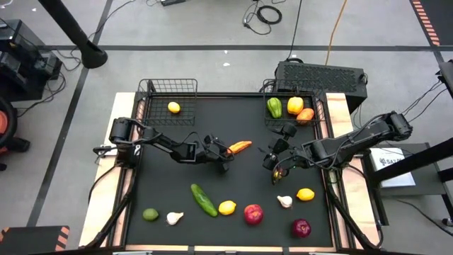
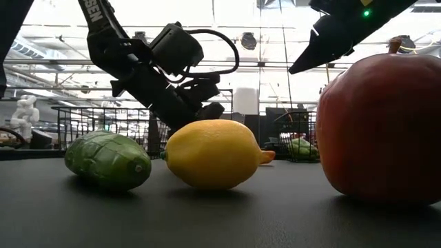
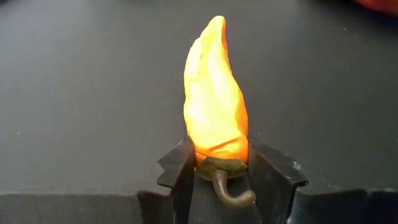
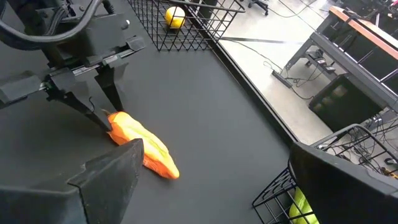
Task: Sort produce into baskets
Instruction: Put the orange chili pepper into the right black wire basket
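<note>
Black wire-mesh left basket (image 1: 170,95) at the far left corner of the table (image 1: 241,177), holding one lemon (image 1: 173,108). Near the front edge, left to right: green lime (image 1: 150,214), white garlic (image 1: 174,218), cucumber (image 1: 204,200), second lemon (image 1: 226,207), red apple (image 1: 253,213), all loose and unsorted. Mid-table, left gripper (image 1: 225,150) pinching the stem end of an orange pepper (image 3: 214,102), fingers (image 3: 177,177) pressed against both sides, long tip sticking out ahead, unsupported. Likely trouble: grip so near the stem could let the pepper pivot or slide free on lifting, dropping short of a basket. Further right, right gripper (image 1: 274,159) hovering with jaws spread wide, close by; risk of the arms clashing if both move at once. At the far right corner, right basket (image 1: 294,122) with a green pepper (image 1: 274,108) and two more pieces.
</note>
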Controlling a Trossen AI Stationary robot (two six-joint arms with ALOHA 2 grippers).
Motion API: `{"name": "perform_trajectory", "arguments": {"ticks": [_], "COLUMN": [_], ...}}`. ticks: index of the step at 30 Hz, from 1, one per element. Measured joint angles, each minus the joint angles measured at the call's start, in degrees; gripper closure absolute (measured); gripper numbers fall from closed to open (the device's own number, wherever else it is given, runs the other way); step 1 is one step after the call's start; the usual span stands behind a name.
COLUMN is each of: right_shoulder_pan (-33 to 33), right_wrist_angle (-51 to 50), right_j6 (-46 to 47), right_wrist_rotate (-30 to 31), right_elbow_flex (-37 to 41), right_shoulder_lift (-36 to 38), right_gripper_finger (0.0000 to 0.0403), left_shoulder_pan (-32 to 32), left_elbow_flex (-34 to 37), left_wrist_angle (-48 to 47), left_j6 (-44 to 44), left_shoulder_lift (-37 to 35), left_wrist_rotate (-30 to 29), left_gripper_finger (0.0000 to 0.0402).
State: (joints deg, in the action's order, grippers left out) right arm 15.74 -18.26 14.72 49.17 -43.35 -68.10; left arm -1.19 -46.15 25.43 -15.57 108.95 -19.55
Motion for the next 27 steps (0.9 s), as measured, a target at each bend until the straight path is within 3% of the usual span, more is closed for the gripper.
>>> {"name": "perform_trajectory", "arguments": {"ticks": [9,15,27], "right_shoulder_pan": [0.01,-0.01,0.01], "right_wrist_angle": [-0.02,-0.04,0.00], "right_j6": [-0.02,-0.57,7.37], "right_wrist_rotate": [-0.37,-6.30,-16.45], "right_elbow_flex": [0.00,0.00,-0.07], "right_shoulder_lift": [0.00,0.00,-1.28], "right_gripper_finger": [0.0009,0.0009,0.0009], "left_shoulder_pan": [-0.02,-0.04,-2.39], "left_elbow_flex": [0.04,0.04,0.02], "left_wrist_angle": [-0.50,-2.32,-9.98], "left_j6": [3.03,6.98,22.31], "left_shoulder_lift": [-1.82,-5.95,-17.16], "left_wrist_rotate": [0.08,1.46,1.53], "left_gripper_finger": [0.0267,0.0267,0.0267]}}
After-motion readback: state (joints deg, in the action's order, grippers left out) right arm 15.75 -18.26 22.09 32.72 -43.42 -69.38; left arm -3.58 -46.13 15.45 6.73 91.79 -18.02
